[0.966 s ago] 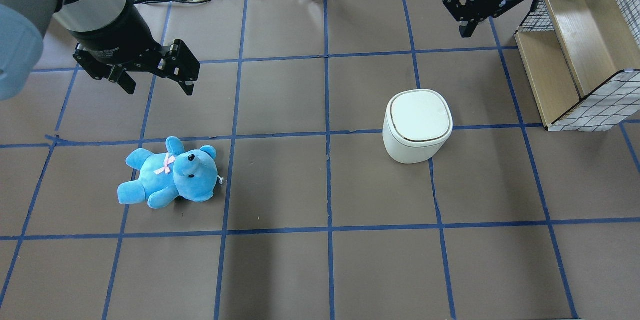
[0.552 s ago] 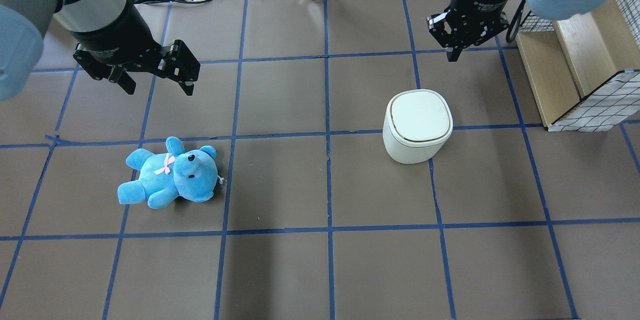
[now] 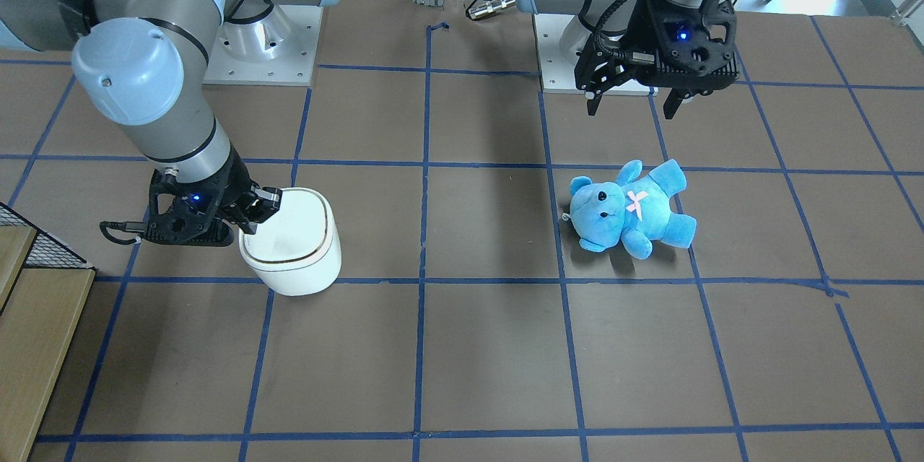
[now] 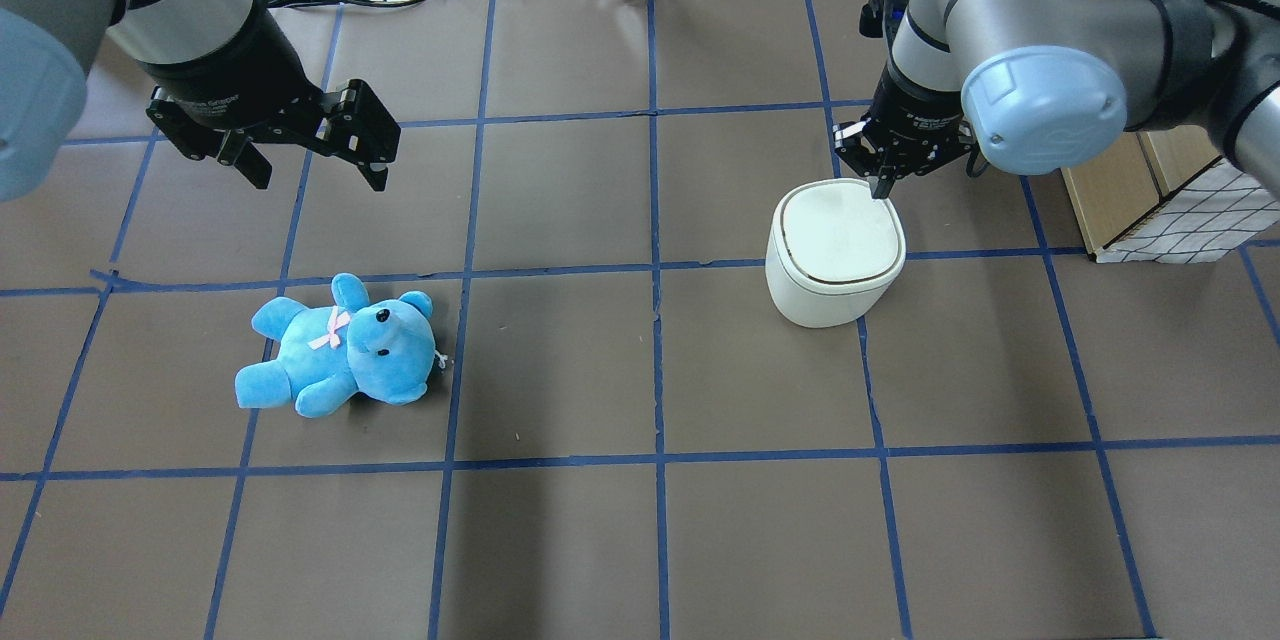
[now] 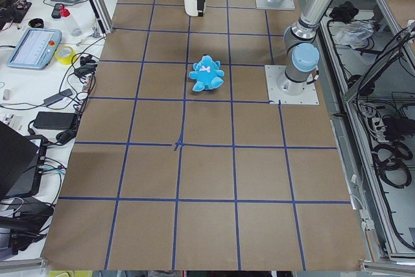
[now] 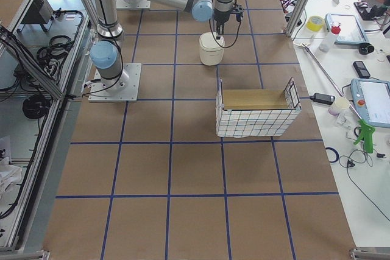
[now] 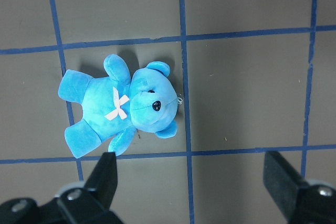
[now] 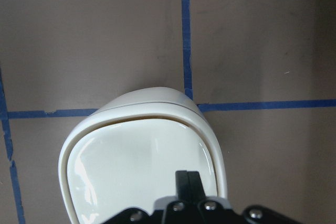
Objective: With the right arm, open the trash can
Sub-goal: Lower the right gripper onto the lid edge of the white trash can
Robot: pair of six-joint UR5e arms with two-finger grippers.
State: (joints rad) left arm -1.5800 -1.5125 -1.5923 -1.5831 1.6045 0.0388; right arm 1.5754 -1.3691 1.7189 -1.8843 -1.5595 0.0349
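Trash can (image 4: 835, 295) shut on blue-taped brown table (image 4: 560, 540); right pincer (image 4: 880, 188) together at lid (image 4: 838, 232) edge, left pincer (image 4: 320, 178) apart.

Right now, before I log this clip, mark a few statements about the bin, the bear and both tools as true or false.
1. The trash can has its lid flipped up. False: the lid lies flat and closed.
2. The right tool is shut, fingers together, over one edge of the lid. True.
3. The left tool is gripping the teddy bear. False: it is open and holds nothing; the bear lies on the table, apart from it.
4. The teddy bear lies face up, well apart from the trash can. True.
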